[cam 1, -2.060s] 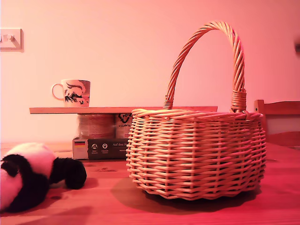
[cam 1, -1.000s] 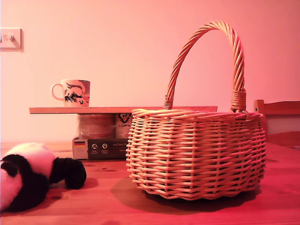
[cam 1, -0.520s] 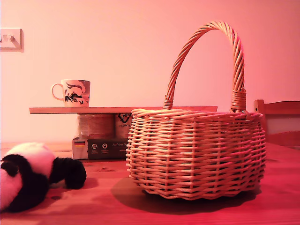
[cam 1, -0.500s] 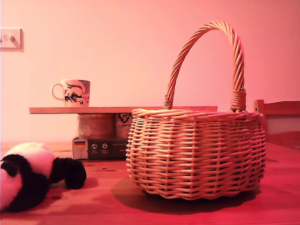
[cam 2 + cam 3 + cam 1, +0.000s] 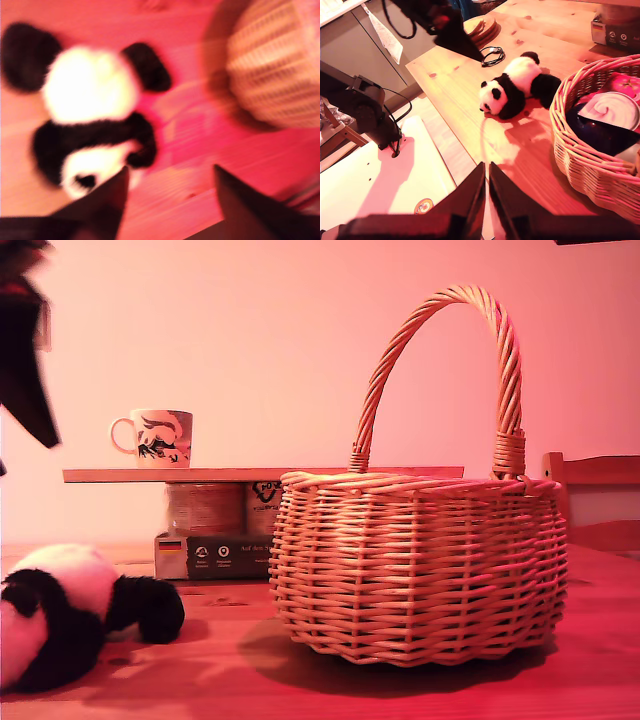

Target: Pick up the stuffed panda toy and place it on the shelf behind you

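Although you can see most of the scene, the small plush panda with its white body and black limbs is cut off at the exterior view's left edge, so its head is partly out of that picture. It lies on the reddish wooden tabletop, well apart from the long thin light-brown wooden shelf plank behind it. The first wrist view is badly blurred: you can make out the panda lying below and the round woven wicker basket beside it, but no fine detail. My first gripper hangs above the tabletop near the panda's head with its jaws spread wide and nothing between them. In the exterior view it shows only as a dark smeared shape at the upper left, too blurred to read. My second gripper has its two fingers nearly pressed together, only a thin slit between them, holding nothing. From its view you see the panda lying just beside the basket, whose contents are partly hidden by the rim; a pink round item and a white lid show inside. The white mug with dark drawing stands on the plank, and the dark printed box under it is partly hidden by the basket.

Compared with half a second ago, the dark shape at the exterior view's upper left is new; panda, basket, mug and plank lie as before.
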### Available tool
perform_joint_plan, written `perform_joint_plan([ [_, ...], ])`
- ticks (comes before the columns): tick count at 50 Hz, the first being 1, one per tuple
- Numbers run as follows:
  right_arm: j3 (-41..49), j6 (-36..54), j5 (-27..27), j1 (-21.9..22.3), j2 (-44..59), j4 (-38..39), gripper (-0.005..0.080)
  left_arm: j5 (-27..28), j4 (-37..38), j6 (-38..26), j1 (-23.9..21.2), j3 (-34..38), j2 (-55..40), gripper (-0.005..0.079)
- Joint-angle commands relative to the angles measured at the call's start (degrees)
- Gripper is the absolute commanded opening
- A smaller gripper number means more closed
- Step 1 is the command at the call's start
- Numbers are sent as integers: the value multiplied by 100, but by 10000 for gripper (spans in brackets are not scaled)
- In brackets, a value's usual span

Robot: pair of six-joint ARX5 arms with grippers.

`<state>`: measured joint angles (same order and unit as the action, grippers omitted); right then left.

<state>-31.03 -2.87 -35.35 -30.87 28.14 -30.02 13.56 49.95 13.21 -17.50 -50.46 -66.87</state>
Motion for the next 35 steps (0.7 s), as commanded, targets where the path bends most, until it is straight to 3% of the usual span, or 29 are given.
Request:
perform_joint_plan([
  [1, -59, 39, 9, -24, 20, 63, -13, -227, 111, 72, -7, 22, -251, 681],
  [12, -59, 39, 7, -24, 20, 61, -13, -525, 96, 184, -15, -103, -743, 767],
  [35, -59, 39, 0, -24, 20, 61, -13, -922, -404, -20, -15, -326, -1709, 768],
])
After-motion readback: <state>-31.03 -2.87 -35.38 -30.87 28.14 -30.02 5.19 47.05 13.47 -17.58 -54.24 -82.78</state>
